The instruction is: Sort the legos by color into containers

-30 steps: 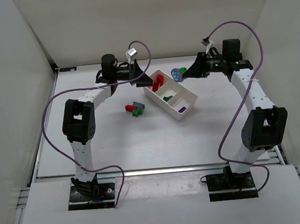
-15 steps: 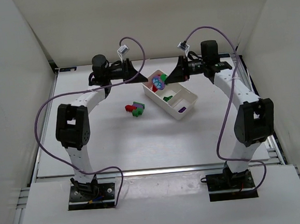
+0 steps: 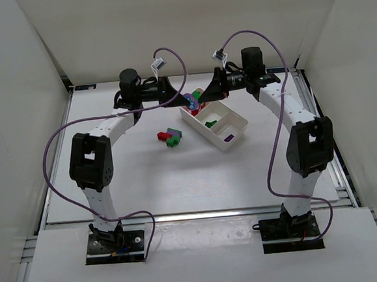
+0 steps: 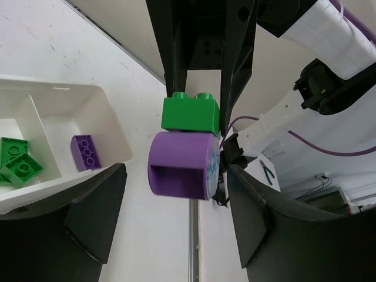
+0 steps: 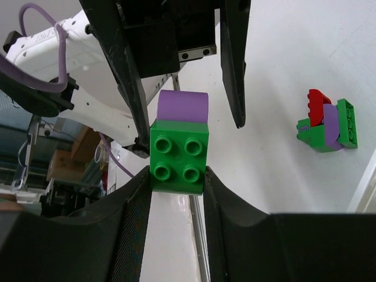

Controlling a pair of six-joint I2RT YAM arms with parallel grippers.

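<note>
Right gripper [image 5: 176, 171] pinching a green brick [image 5: 178, 154], purple piece [image 5: 183, 106] stuck to its far side. Left gripper [image 4: 176, 171] wide, jaws flanking that purple piece without touching it. All this hangs above the far end of the white tray [image 3: 237, 134], loose bricks [image 3: 170, 137] clustered nearby.

No legible text or brand found, only a number 3 on a green brick on the table, blue print [image 4: 212, 168] on the purple piece [image 4: 176, 177] between the left pincer's [image 4: 176, 169] fingers blurred, cable tags [image 3: 158, 63] behind it unreadable.

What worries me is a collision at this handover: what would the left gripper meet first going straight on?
Most likely the purple rounded plastic piece, stuck to the green square plastic brick that the right gripper clamps. It sits between the open fingers of the left gripper, though depth is unclear.
</note>
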